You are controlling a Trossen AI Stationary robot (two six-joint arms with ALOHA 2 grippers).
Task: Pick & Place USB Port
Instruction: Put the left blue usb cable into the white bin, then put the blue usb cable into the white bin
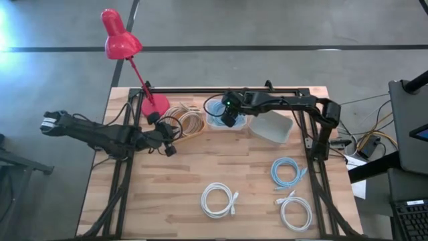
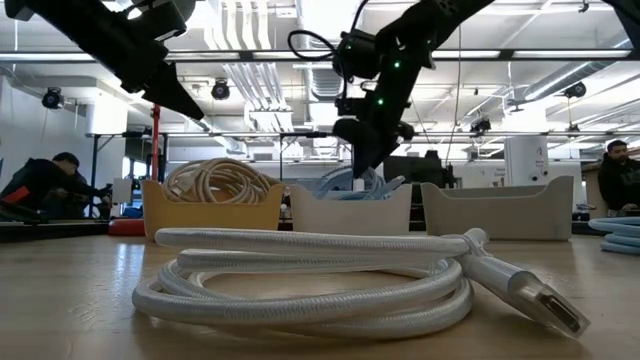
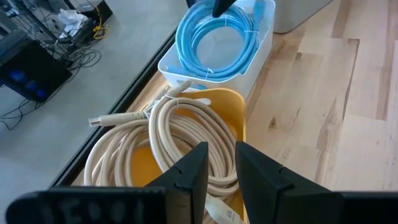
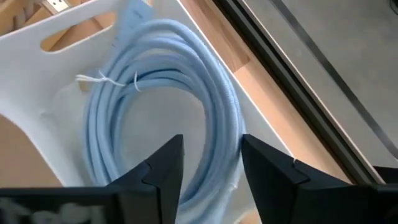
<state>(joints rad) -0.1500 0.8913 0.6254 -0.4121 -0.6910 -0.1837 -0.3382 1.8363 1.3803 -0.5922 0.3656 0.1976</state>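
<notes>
A light-blue coiled cable lies in a white bin at the table's far edge. My right gripper hangs open just above it, its fingers on either side of the coil's near strand; in the high view it is over that bin. A beige coiled cable lies in the yellow bin to the left. My left gripper hovers open above the yellow bin's near side with nothing between its fingers. Loose on the near right of the table lie a blue coil and a white coil, and at the near middle another white coil.
An empty pale bin stands right of the white one. A red desk lamp has its base at the far left of the table. A black frame rail runs along the far edge. Bare wood lies in the table's middle.
</notes>
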